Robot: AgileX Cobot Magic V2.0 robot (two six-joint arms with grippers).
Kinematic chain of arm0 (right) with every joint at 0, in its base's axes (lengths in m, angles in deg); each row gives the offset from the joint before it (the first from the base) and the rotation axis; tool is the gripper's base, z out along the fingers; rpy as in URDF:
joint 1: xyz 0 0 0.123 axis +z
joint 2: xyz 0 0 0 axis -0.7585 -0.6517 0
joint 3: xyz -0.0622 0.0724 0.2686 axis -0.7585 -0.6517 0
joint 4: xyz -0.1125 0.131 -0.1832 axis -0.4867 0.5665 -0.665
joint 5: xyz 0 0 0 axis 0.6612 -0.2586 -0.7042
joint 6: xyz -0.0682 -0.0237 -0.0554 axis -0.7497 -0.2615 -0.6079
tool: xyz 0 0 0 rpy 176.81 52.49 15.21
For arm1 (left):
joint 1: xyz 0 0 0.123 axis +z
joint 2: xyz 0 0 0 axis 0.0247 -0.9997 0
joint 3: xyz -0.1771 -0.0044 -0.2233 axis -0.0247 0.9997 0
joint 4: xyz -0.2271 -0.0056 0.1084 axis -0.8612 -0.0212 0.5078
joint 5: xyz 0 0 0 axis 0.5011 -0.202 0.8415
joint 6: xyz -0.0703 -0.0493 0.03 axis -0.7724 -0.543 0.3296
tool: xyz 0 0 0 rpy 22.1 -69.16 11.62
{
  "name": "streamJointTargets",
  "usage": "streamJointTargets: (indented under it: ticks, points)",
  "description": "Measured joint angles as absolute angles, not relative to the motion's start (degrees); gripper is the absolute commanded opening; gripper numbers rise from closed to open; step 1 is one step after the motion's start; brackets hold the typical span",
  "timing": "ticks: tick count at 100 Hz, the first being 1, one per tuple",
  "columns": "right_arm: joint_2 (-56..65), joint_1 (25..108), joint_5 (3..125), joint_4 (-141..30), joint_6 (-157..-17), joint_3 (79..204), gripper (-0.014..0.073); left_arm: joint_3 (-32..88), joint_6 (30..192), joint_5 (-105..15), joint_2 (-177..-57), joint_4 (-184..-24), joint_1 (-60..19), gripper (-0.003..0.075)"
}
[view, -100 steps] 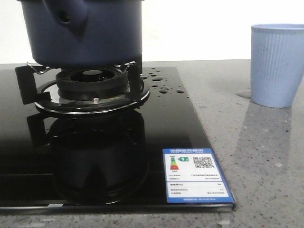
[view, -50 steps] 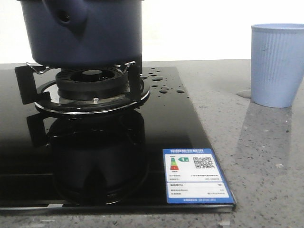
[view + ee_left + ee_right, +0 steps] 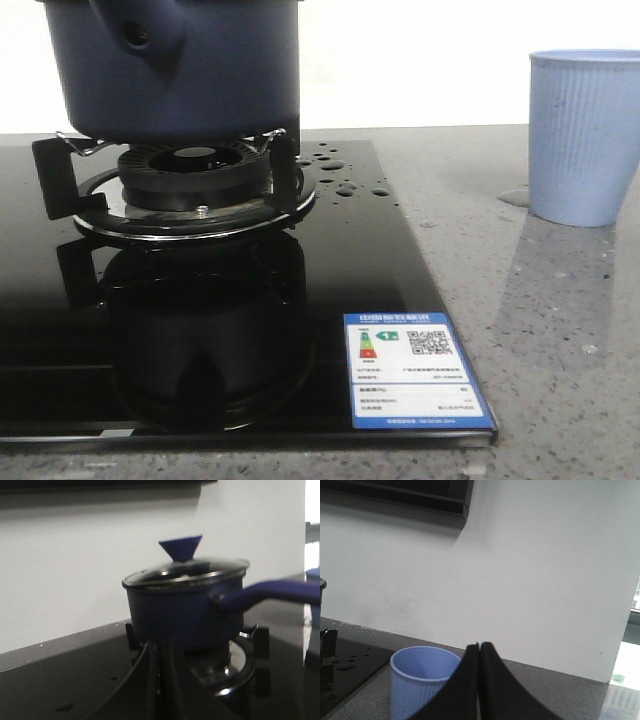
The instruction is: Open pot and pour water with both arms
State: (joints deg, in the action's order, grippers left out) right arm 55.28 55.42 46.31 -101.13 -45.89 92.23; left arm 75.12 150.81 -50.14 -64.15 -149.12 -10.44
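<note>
Front view: your pot (image 3: 180, 65) sits on the burner (image 3: 190, 185) at 11 o'clock; cup (image 3: 583, 135) on the counter (image 3: 540, 330) at 2 o'clock. Left wrist view: left gripper (image 3: 161, 680) pressed together, near the lidded pot (image 3: 182, 610). Right wrist view: right gripper (image 3: 479, 685) likewise together, cup (image 3: 422, 682) beside it.

In the front view my pot (image 3: 180, 70) is cut off at the top edge, lid unseen. At the right edge my wrist camera crops its handle (image 3: 272, 592), all blurred.
</note>
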Motion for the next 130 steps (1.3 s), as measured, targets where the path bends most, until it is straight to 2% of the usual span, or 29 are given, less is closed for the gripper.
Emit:
streamJointTargets:
  ticks: [18,26,35,46,59,83,130]
  points:
    - [55.28,55.42,46.31,-101.13,-45.89,92.23,-0.0067,75.78,110.51,-52.42,-64.15,-106.29,-10.44,-0.0019]
    - [55.28,55.42,46.31,-101.13,-45.89,92.23,-0.0067,77.42,99.11,-52.13,-64.15,-94.91,-10.44,-0.0019]
    - [55.28,55.42,46.31,-101.13,-45.89,92.23,-0.0067,80.65,94.32,-48.63,-64.15,-88.44,-10.44,-0.0019]
    - [55.28,55.42,46.31,-101.13,-45.89,92.23,-0.0067,84.88,88.95,-41.72,-64.01,-84.61,-9.78,-0.0019]
    - [55.28,55.42,46.31,-101.13,-45.89,92.23,-0.0067,85.14,83.38,-40.01,-61.91,-81.64,-7.59,-0.0019]
    - [55.28,55.42,46.19,-101.13,-45.89,92.23,-0.0067,85.14,82.26,-51.50,-59.23,-80.35,-3.98,-0.0019]
    - [55.28,55.42,46.19,-101.13,-45.89,92.23,-0.0067,85.14,82.05,-51.99,-59.23,-80.13,-3.81,-0.0020]
